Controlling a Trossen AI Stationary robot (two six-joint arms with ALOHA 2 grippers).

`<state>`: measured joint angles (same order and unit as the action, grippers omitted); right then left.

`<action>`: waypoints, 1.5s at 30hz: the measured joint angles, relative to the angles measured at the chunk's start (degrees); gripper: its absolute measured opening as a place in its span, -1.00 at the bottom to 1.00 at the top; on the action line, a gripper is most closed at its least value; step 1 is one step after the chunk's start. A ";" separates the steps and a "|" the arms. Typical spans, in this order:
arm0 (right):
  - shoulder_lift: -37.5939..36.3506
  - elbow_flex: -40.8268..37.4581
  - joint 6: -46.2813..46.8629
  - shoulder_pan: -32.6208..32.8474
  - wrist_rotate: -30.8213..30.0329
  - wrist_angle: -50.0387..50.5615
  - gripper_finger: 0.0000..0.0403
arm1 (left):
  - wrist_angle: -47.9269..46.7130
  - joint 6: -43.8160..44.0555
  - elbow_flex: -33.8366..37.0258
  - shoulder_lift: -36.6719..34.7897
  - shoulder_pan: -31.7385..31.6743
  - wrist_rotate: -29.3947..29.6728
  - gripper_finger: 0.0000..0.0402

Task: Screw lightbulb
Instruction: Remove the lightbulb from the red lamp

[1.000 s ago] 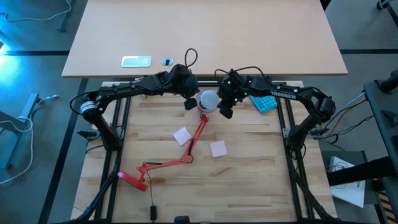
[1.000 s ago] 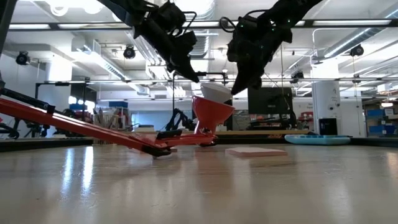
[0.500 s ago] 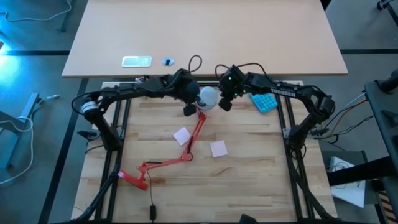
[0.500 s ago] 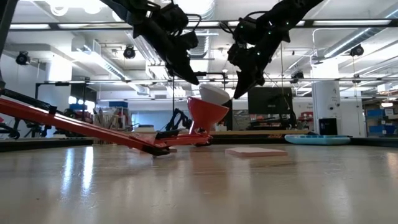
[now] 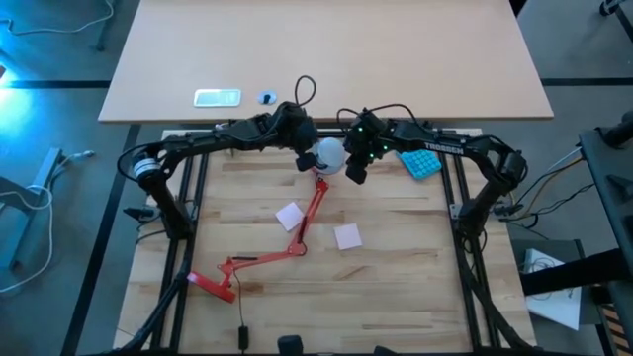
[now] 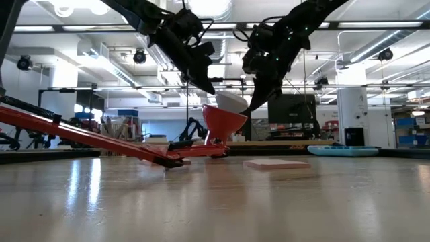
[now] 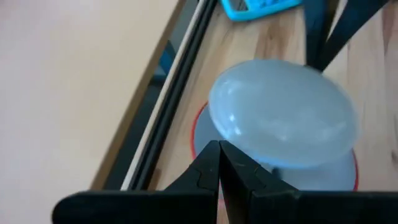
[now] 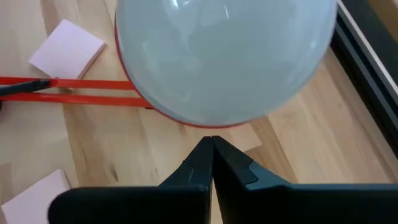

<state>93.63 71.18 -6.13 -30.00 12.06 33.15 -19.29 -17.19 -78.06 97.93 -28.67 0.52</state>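
Observation:
The white lightbulb (image 5: 330,155) (image 6: 232,102) sits base-down in the red lamp's shade (image 6: 224,122), which opens upward at the table's far middle. My left gripper (image 5: 305,163) (image 7: 219,147) is shut and hangs just left of the bulb. In the low view no clear gap shows between its tips (image 6: 209,86) and the bulb. My right gripper (image 5: 354,174) (image 8: 211,142) is shut, and its tips (image 6: 250,107) stand at the bulb's right side, just above the shade's rim. My right gripper's shut fingertips (image 6: 251,105) slant down from the right to the bulb's right flank (image 6: 246,105). I cannot tell whether they touch it. The bulb stays seated in the shade.
The lamp's red jointed arm (image 5: 307,222) runs from the shade to its base (image 5: 213,285) at the near left. Two pink sticky notes (image 5: 289,216) (image 5: 346,235) lie beside the arm. A blue tray (image 5: 419,162) sits at the far right.
My right gripper drew back toward the far edge, then came near again, ending lower beside the bulb. My left gripper reached toward the near edge and returned. Both stayed shut. The lamp head with the bulb shifted slightly.

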 joint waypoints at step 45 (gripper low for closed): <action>2.09 5.21 -16.69 3.05 -1.86 7.67 -0.97 | -8.32 -0.27 0.00 -2.00 1.84 -1.60 -1.00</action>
<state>95.72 76.38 -22.82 -26.95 10.20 40.82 -27.61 -17.46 -78.06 95.93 -26.82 -1.08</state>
